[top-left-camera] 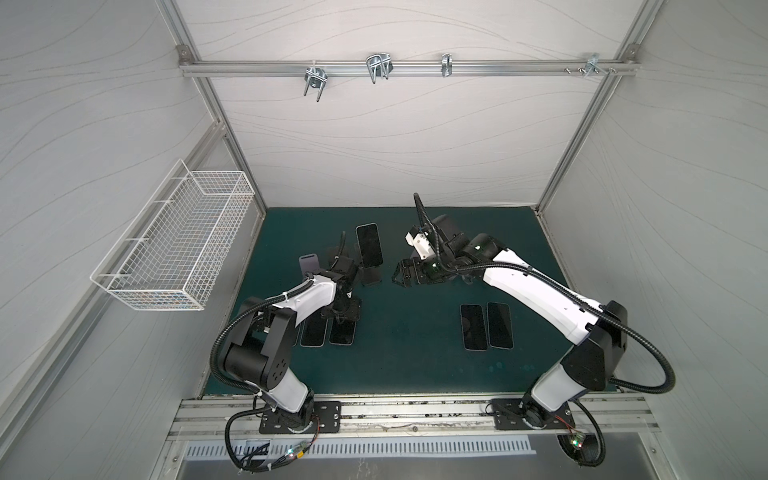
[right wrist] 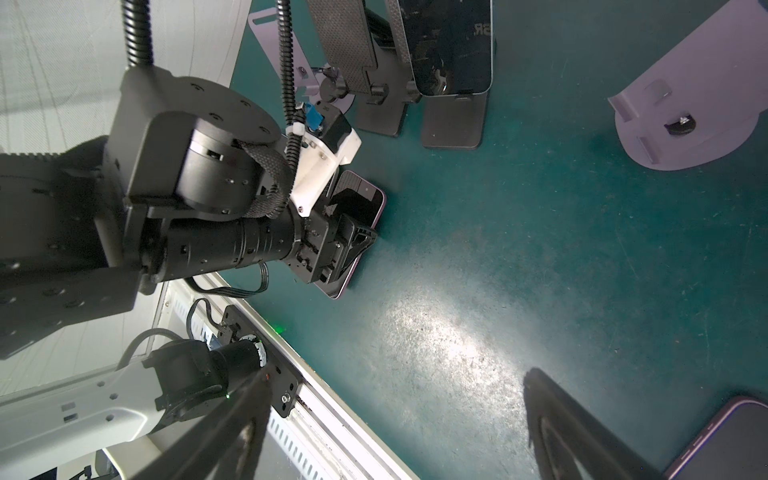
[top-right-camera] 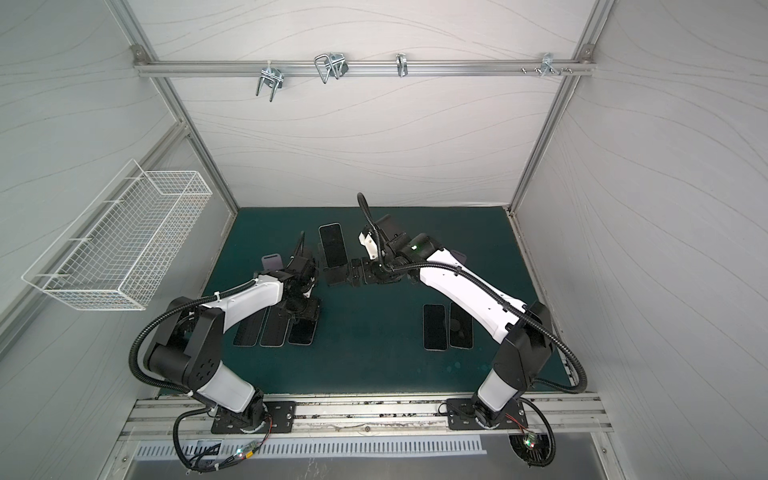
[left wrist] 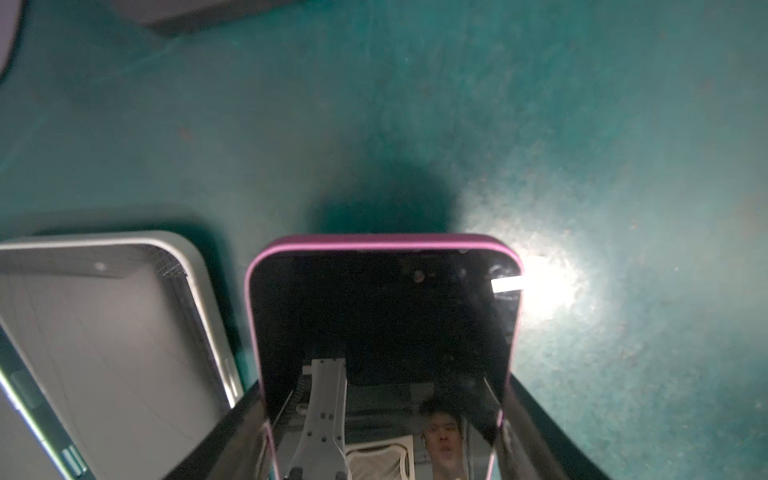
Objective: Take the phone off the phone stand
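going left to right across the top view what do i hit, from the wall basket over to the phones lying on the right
wire basket → lilac empty stand → phone propped on its stand → open right claw → flat phone → second flat phone

Lower end of pink-edged phone [left wrist: 382, 324] off-frame
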Controlling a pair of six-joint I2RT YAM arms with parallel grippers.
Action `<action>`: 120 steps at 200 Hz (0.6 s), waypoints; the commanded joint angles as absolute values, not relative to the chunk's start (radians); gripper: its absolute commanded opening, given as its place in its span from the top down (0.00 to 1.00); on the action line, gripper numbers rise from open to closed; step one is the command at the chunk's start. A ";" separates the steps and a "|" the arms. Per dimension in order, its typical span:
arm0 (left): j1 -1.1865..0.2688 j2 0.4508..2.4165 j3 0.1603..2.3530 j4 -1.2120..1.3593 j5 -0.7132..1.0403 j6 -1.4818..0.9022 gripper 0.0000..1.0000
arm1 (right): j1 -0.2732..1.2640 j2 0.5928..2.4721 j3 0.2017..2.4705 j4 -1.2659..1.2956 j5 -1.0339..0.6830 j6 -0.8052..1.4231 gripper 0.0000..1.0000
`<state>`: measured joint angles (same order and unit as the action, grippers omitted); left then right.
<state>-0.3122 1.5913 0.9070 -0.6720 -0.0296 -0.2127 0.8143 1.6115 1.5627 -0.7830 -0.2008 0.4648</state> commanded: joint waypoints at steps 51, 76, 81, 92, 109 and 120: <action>-0.307 1.620 0.924 -0.709 -0.078 -0.232 0.30 | 0.797 1.586 1.548 -0.790 -0.220 0.466 0.05; -0.307 1.619 0.919 -0.712 -0.083 -0.239 0.26 | 0.797 1.586 1.547 -0.790 -0.221 0.468 0.05; -0.306 1.618 0.916 -0.713 -0.083 -0.239 0.25 | 0.796 1.586 1.548 -0.792 -0.219 0.468 0.05; -0.307 1.622 0.913 -0.717 -0.081 -0.243 0.23 | 0.796 1.586 1.547 -0.793 -0.220 0.468 0.05; -0.307 1.636 0.915 -0.730 -0.081 -0.247 0.21 | 0.796 1.585 1.545 -0.796 -0.217 0.468 0.05; -0.307 1.645 0.919 -0.737 -0.081 -0.248 0.20 | 0.796 1.586 1.544 -0.798 -0.214 0.468 0.05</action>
